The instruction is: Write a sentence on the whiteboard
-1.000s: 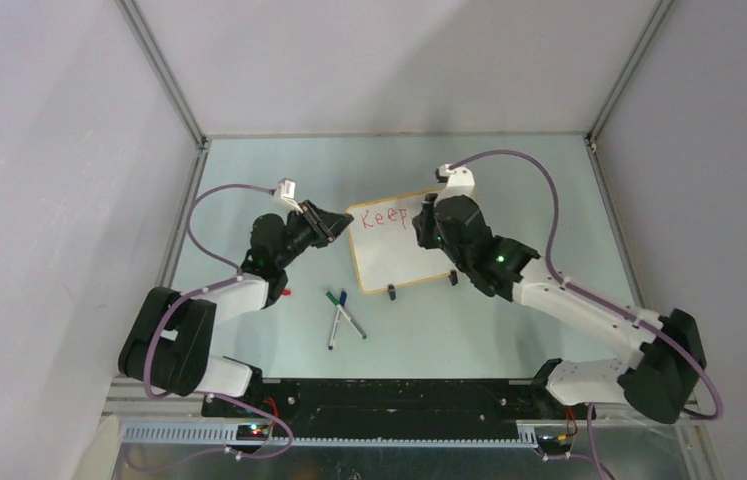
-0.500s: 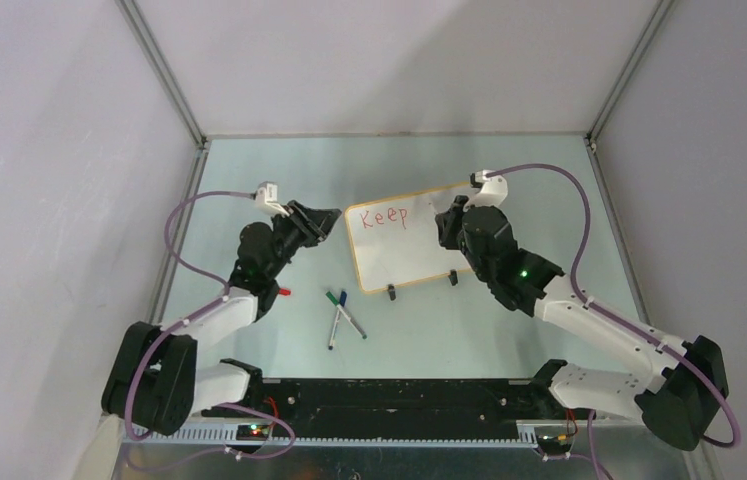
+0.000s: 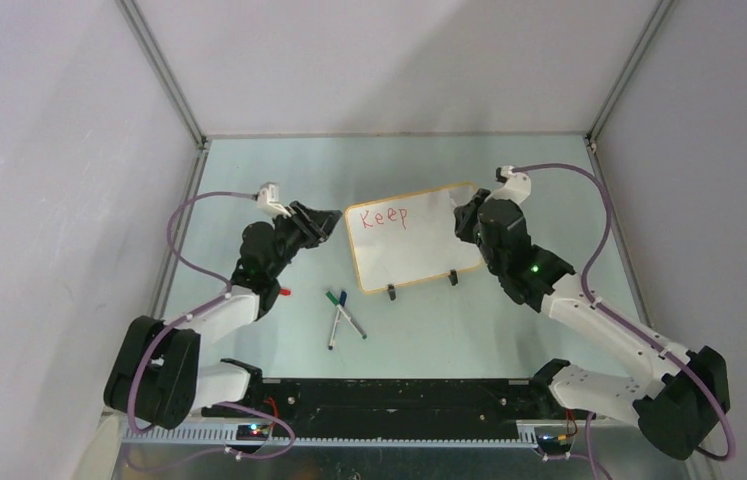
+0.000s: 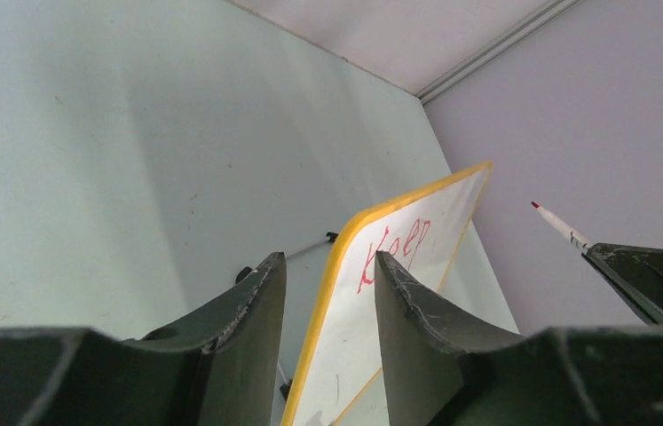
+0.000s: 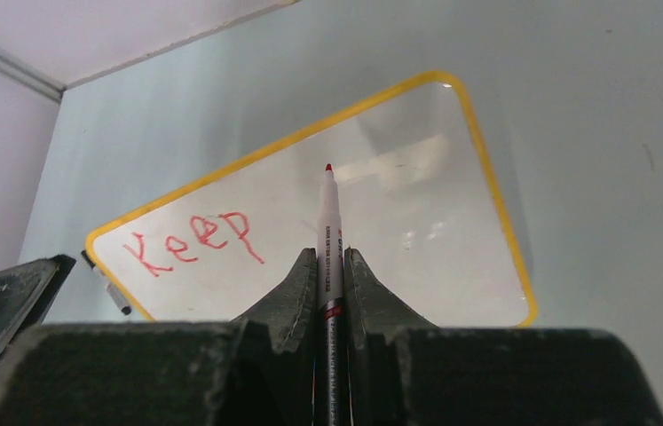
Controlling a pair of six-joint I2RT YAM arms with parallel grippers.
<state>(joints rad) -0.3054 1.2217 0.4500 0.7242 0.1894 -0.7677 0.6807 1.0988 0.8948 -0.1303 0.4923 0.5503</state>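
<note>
The top camera looks down from above and behind the arms, taking in the whole whiteboard (image 3: 409, 245). The left wrist camera sits close at the whiteboard's left edge, looking along it; the right wrist camera faces its front, over a marker (image 5: 328, 222). All share the whiteboard.

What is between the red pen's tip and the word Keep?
Only bare whiteboard. The right wrist view shows the marker, clamped in the right gripper, with its tip beside the word Keep and clean white surface between.
</note>
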